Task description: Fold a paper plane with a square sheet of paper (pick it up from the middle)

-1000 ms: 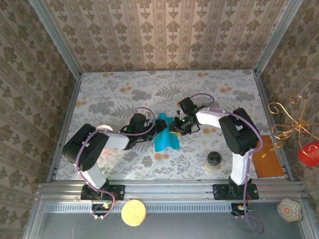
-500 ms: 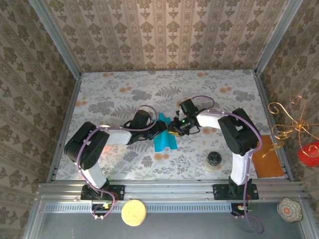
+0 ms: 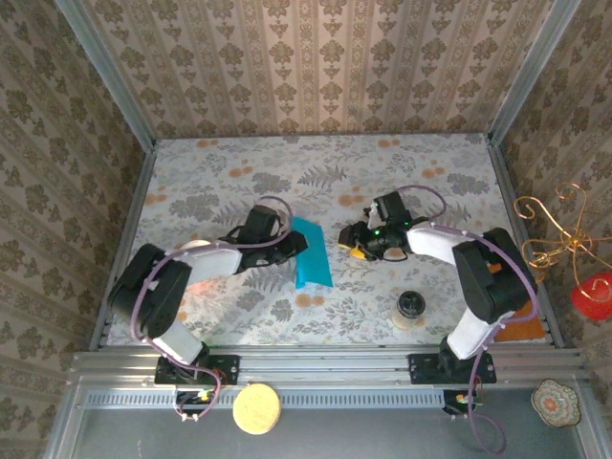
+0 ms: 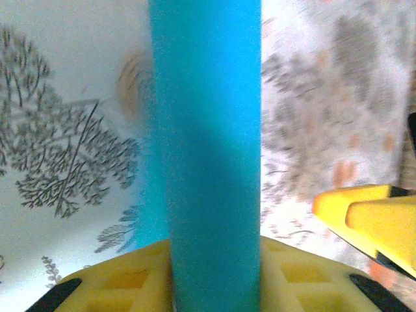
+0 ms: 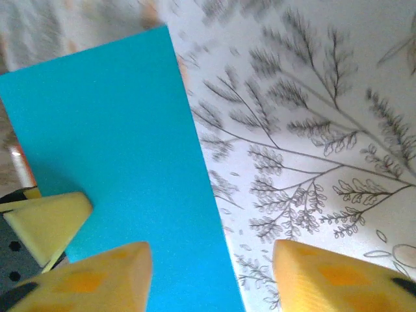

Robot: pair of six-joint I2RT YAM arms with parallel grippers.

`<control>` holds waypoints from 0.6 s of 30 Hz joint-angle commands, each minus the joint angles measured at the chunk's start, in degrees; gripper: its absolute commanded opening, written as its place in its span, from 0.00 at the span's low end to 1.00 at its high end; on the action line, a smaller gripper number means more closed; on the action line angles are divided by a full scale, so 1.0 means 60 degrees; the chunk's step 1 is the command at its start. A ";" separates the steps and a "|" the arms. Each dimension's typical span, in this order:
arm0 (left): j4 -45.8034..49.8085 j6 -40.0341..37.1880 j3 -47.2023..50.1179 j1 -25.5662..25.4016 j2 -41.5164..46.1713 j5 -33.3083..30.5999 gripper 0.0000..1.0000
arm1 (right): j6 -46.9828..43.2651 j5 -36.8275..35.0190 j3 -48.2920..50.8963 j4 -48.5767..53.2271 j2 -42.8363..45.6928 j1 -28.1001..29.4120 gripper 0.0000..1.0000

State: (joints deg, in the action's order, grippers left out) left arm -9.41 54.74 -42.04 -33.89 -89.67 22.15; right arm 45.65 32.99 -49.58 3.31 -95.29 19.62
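Left gripper pinches square sheet of paper; right gripper open

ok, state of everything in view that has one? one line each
square sheet of paper: folded to a narrow strip on the table, no dart shape yet
left gripper: strip runs between its jaws; grip unclear
right gripper: open, empty, beside the strip
small jar: upright, nothing touching it
orange-brown sheet: flat, partly hidden
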 commanded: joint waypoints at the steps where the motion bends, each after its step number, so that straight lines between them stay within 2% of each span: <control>1: -0.0054 -0.0260 -0.0209 0.0387 0.1020 0.0884 0.33 | 0.0024 0.0665 0.0077 -0.0956 0.0741 -0.0240 0.62; 9: -0.0423 0.0484 -0.0936 0.0973 0.2307 0.2386 0.33 | 0.0400 0.2398 -0.0592 -0.2251 0.1291 -0.0201 0.79; 14: -0.0816 0.1000 -0.1279 0.1065 0.2442 0.3268 0.33 | 0.0541 0.2936 -0.1142 -0.2292 0.1063 -0.0007 0.81; 18: -0.1116 0.1232 -0.1383 0.1087 0.2340 0.3571 0.33 | 0.1142 0.3498 -0.1259 -0.3154 0.0810 0.0139 0.81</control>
State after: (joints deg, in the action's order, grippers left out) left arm -13.69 60.05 -48.75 -27.70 -75.77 39.75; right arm 49.56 48.97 -55.96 -11.18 -89.25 19.81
